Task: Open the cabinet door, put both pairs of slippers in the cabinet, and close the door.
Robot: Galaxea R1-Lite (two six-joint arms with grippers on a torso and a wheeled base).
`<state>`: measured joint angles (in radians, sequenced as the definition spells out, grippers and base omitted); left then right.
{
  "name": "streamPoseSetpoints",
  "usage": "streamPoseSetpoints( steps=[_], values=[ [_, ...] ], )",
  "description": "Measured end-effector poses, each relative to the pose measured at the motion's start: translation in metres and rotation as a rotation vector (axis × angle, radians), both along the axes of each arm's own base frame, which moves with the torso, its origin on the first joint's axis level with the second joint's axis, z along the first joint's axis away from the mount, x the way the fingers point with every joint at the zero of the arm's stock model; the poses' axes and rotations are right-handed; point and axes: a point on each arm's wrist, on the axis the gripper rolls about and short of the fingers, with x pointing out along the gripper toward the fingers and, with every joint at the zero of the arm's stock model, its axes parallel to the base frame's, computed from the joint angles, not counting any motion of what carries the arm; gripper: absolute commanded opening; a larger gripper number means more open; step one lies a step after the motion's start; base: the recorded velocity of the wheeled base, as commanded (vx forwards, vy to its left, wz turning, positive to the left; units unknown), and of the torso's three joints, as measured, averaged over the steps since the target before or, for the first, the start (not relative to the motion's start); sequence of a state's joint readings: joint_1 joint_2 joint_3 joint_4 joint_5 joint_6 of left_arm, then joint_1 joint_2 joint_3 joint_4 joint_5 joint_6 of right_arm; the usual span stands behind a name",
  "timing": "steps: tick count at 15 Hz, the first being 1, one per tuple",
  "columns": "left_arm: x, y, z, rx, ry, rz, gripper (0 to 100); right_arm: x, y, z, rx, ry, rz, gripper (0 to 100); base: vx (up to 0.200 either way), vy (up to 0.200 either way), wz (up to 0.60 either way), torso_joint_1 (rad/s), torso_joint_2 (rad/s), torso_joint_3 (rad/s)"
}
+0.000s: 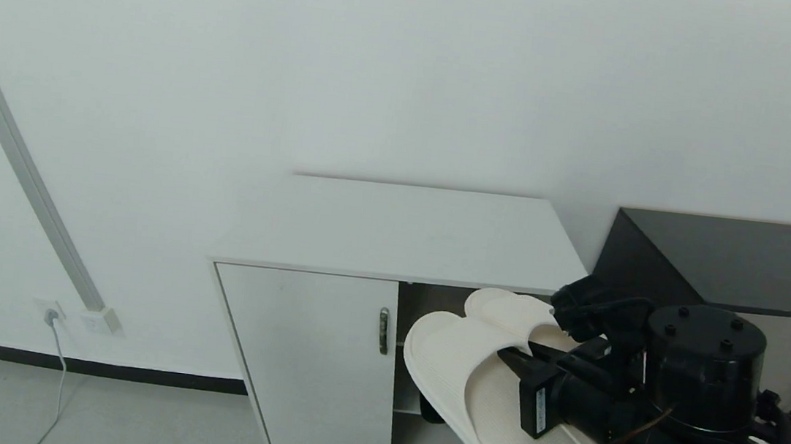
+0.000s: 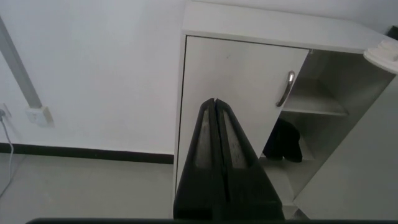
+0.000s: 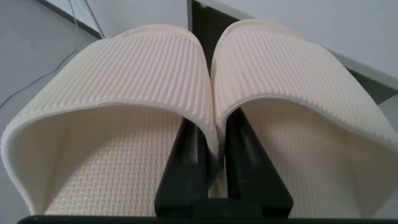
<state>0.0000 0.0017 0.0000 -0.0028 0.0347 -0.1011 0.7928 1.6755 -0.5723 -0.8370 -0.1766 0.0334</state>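
The right gripper (image 3: 212,155) has its fingers clamped on the inner edges of the pair of cream slippers (image 1: 454,360), holding them side by side at the lower right of the head view, toes toward the open right half of the white cabinet (image 1: 395,229). The left gripper (image 2: 215,107) has its fingers pressed together with nothing between them, in front of the cabinet's closed left door (image 1: 307,360).

No readable text or signs.
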Motion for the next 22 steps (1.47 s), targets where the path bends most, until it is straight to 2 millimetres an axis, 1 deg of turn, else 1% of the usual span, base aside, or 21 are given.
streamPoseSetpoints(
  steps=[13, 22],
  values=[
    [0.0, 0.0, 0.0, 0.0, 0.0, 0.0, 0, -0.0004, 0.0015, -0.0058, -0.016, 0.015, 0.007, 0, 0.0, 0.0, 0.0, -0.197, 0.52, 0.318],
    [0.0, 0.0, 0.0001, 0.001, -0.001, 0.0, 0, 0.0004, 0.0022, -0.0086, -0.023, 0.022, 0.006, 0, 0.0, 0.0, 0.0, -0.12, 0.47, 0.34]
  ],
)
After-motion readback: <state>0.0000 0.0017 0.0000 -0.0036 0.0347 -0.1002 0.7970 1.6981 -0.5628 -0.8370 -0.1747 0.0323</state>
